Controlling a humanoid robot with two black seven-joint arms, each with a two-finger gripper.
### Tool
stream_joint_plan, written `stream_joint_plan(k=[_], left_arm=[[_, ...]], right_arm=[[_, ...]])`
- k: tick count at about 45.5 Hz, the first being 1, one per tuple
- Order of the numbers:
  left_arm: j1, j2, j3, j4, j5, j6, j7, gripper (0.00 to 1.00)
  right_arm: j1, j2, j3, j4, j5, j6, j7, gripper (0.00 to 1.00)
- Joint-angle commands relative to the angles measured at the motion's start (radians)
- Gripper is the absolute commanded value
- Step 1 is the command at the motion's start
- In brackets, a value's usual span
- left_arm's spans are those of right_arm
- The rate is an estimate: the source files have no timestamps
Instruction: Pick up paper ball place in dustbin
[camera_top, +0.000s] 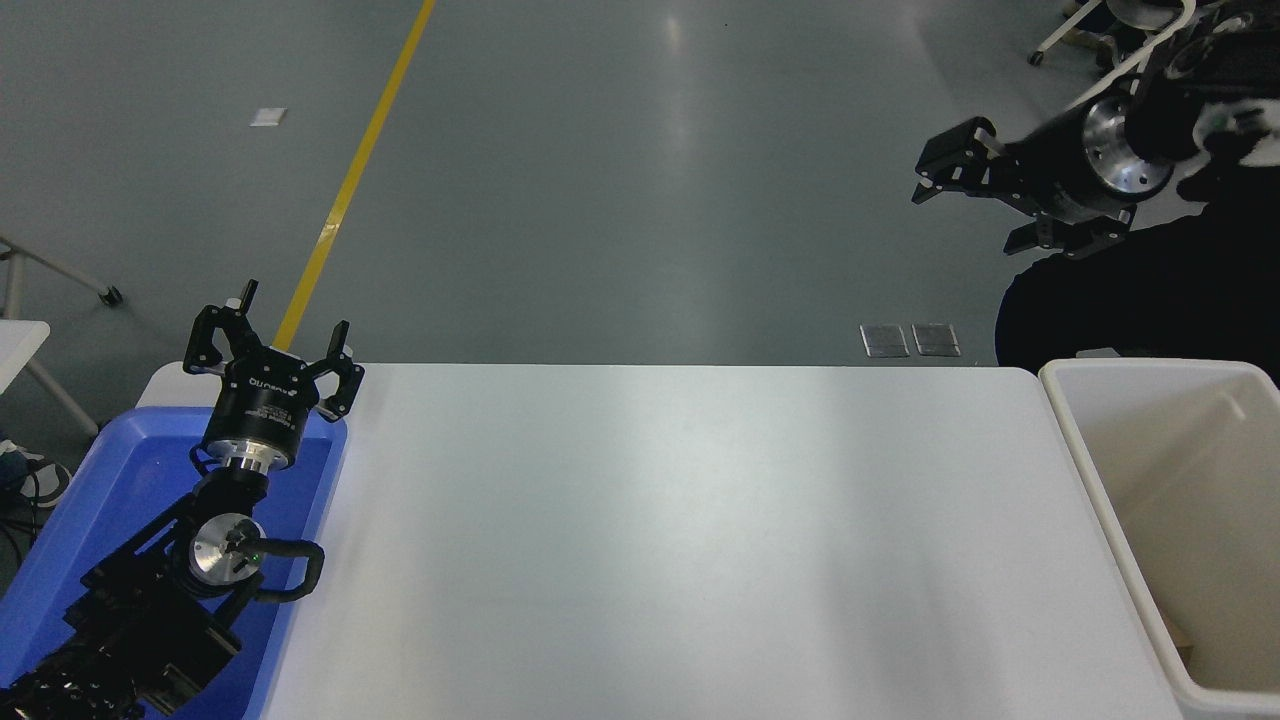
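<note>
The dustbin (1150, 368) is a deep cream-white bin at the table's right end. A small tan scrap (1180, 640) shows low inside it against the left wall; I cannot tell whether it is the paper ball. No paper ball shows on the table. My right gripper (968, 215) is open and empty. It is held high, up and to the left of the bin, and points left. My left gripper (270, 335) is open and parked over the blue tray (120, 480) at the lower left.
A person in dark clothes (1130, 300) is at the far right behind the bin. The white table (680, 540) spans the middle. A white chair frame (1150, 40) stands at the top right.
</note>
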Motion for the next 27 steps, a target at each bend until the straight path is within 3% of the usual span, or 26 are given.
stream_joint_plan(k=[1,10,27], left_arm=[[0.001,0.0,0.0,0.0,0.0,0.0,-0.001,0.98],[0.001,0.0,0.0,0.0,0.0,0.0,-0.001,0.98],[0.001,0.0,0.0,0.0,0.0,0.0,-0.001,0.98]], right_arm=[[0.179,0.008,-0.075,0.146,-0.147,0.141,-0.002,1.0],[0.267,0.008,-0.088,0.292,-0.198,0.141,-0.002,1.0],[0.267,0.005,-0.066,0.311,-0.198,0.141,-0.002,1.0]])
